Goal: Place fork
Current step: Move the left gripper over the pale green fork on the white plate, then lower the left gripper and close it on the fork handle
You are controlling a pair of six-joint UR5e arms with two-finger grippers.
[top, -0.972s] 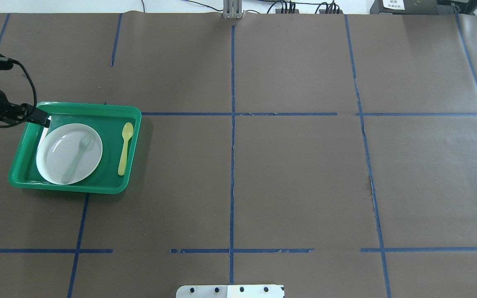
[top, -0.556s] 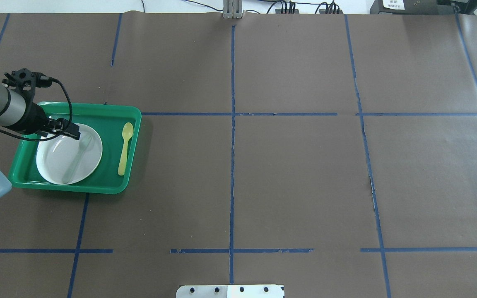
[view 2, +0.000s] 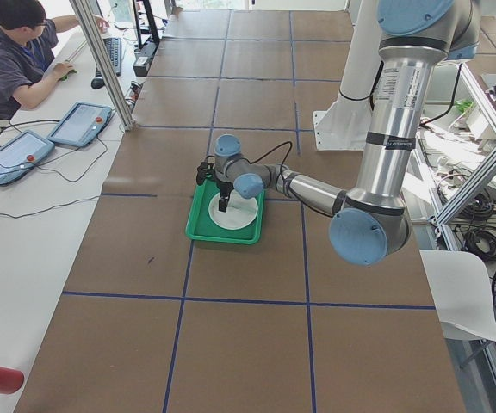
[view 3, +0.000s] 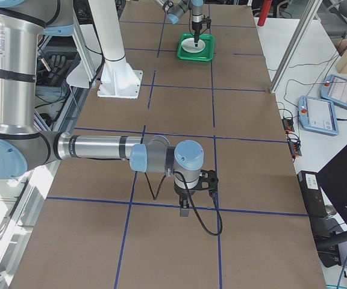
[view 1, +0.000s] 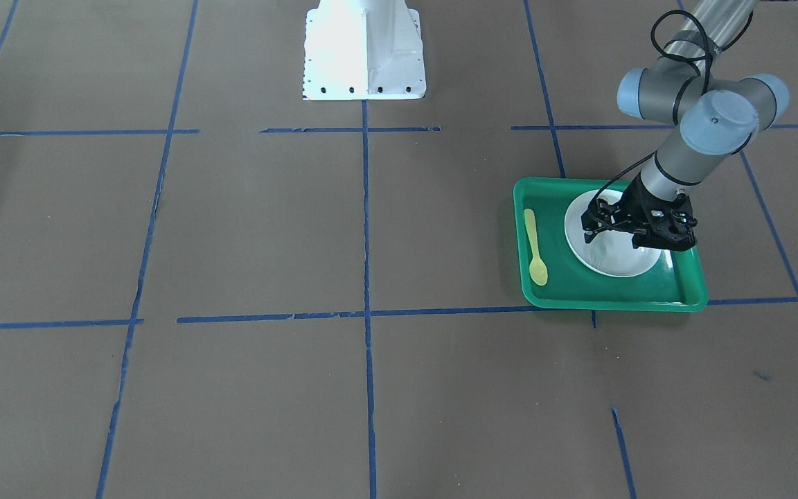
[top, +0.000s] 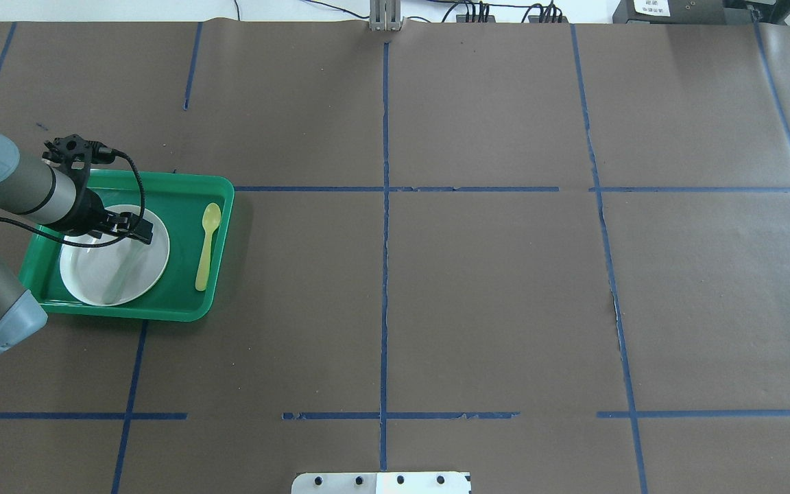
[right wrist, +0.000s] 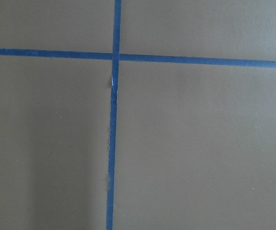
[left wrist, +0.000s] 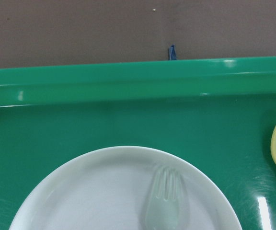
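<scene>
The pale white-grey fork (left wrist: pixel 168 205) lies on a white plate (top: pixel 97 278) in the green tray (top: pixel 182 193) at the table's left. In the overhead view only its handle (top: pixel 118 278) shows below my left gripper (top: pixel 141 237). That gripper hovers over the plate's far part, above the fork's head, and its jaws look open and empty in the front-facing view (view 1: pixel 624 239). The left wrist view shows the tines just below centre, with no fingers in frame. My right gripper (view 3: pixel 184 211) shows only in the exterior right view, low over bare table far from the tray; I cannot tell whether its jaws are open or closed.
A yellow spoon (top: pixel 206 247) lies in the tray to the right of the plate, but to its left in the front-facing view (view 1: pixel 535 246). Blue tape lines cross the brown table cover. The robot's white base (view 1: pixel 364 48) stands at the table's near middle edge.
My left arm has swung in from the tray's left rim to over the plate, and now covers the fork's head. Fork, plate and spoon have not moved.
</scene>
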